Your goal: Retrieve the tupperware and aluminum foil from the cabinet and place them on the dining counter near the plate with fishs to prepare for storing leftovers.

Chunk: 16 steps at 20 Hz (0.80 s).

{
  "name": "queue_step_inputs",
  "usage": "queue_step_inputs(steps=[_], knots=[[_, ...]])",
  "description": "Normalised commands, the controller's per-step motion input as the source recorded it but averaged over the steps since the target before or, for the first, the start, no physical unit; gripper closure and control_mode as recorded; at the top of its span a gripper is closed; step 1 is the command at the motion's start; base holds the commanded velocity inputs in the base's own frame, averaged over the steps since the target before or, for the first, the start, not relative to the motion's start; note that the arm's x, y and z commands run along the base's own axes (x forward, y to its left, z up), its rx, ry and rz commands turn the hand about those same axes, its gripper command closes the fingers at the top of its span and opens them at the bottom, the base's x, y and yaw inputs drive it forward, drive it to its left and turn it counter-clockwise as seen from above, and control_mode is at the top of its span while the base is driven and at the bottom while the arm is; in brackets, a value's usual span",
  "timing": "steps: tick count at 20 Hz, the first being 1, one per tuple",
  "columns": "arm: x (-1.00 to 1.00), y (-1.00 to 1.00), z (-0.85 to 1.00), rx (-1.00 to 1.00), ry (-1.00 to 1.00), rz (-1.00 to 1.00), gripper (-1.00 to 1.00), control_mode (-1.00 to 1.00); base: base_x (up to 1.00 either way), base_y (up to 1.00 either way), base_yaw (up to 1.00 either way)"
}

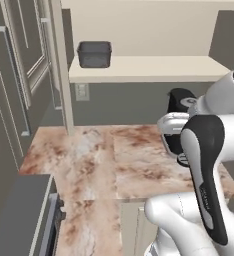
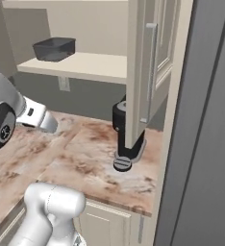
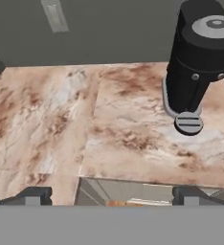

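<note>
Gripper [image 3: 109, 197] jaws spread wide, nothing held or touched; fingertips [image 3: 35, 196] hang above the marbled counter [image 3: 61, 119] near its front edge. Ahead and to one side stands a black cylindrical appliance [image 3: 197, 62] with a grey disc at its base, no legible marking. Up in the open cabinet [image 1: 139, 67], the tub [image 1: 94, 54] sits upright on the shelf toward its left end, well apart from the gripper; looks empty. Cabinet door [image 2: 148, 72] stands open.
</note>
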Motion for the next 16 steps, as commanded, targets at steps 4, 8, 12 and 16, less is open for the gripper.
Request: queue_step_inputs(steps=[4,8,12,16], knots=[[0.0,0.36,0.65,-0.05,-0.16,0.0,-1.0,-1.0,0.0,0.0,0.0],[0.03,0.17,0.79,0.0,-0.19,0.0,-1.0,-1.0,0.0,0.0,0.0],[0.26,0.1,0.49,0.0,-0.11,0.0,-1.0,-1.0,0.0,0.0,0.0],[0.32,0.03,0.2,0.0,-0.11,0.0,-1.0,-1.0,0.0,0.0,0.0]])
